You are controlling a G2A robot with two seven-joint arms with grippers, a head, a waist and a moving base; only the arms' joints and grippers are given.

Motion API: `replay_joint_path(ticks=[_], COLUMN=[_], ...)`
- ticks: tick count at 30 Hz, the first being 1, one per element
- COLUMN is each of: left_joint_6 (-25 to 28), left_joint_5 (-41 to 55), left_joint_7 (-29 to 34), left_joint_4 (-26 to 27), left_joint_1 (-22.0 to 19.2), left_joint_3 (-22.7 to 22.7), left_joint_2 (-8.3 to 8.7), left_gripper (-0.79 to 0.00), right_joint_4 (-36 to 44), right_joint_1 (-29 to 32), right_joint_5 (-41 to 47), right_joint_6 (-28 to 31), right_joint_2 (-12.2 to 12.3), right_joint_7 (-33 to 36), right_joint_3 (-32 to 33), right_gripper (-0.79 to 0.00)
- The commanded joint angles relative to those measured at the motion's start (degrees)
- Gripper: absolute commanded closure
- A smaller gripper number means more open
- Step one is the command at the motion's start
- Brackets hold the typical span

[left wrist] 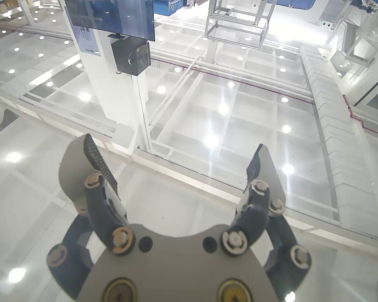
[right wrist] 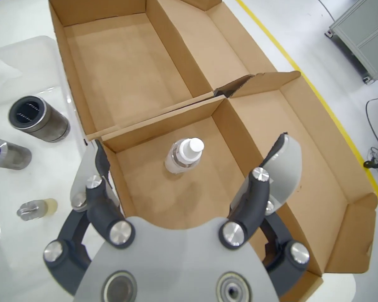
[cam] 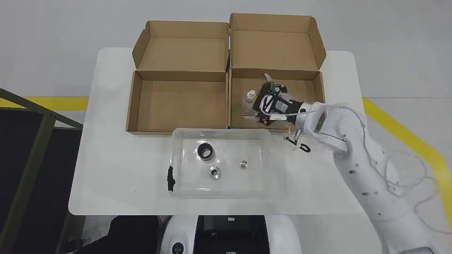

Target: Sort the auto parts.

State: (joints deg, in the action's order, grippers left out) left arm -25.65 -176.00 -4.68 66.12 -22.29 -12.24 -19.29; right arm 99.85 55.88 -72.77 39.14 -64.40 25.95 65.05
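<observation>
Right of centre in the top view: right gripper (right wrist: 190,141) spread wide above right box (right wrist: 208,196), over bottle (right wrist: 182,158) near its left wall. Left gripper (left wrist: 174,141) likewise spread, gripping nothing, facing ceiling (left wrist: 239,95).

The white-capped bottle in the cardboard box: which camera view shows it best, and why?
The right wrist view: the bottle is close, unobstructed. The top view shows it tiny beside the right gripper. The left wrist view faces the hall.
</observation>
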Motion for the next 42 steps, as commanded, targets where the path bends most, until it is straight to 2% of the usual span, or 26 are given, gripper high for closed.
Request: replay_joint_path(ticks=[1,7,15,29,42], left_joint_6=[0.0,0.0,0.0,0.0,0.0], left_joint_5=[0.0,0.0,0.0,0.0,0.0], left_joint_7=[0.0,0.0,0.0,0.0,0.0], left_joint_4=[0.0,0.0,0.0,0.0,0.0], left_joint_1=[0.0,0.0,0.0,0.0,0.0], left_joint_3=[0.0,0.0,0.0,0.0,0.0], left_joint_2=[0.0,0.0,0.0,0.0,0.0], left_gripper=[-0.785,-0.785,-0.785,-0.785,-0.785], right_joint_4=[3.67,11.07,14.31,14.89,10.12], right_joint_1=[1.75,6.58,10.07,11.91,9.8], right_joint_5=[-0.46,-0.11,0.25,-4.62,-2.62], right_joint_6=[1.1,4.88,9.59,11.55,12.52], right_joint_2=[0.35,1.17,1.79,2.43,2.25], right_joint_7=[1.23,4.24,6.89,12.8,16.48], right_joint_3=[0.67,1.17,-0.87,-4.44,-8.58], right_gripper=[-0.785,-0.785,-0.785,-0.785,-0.785])
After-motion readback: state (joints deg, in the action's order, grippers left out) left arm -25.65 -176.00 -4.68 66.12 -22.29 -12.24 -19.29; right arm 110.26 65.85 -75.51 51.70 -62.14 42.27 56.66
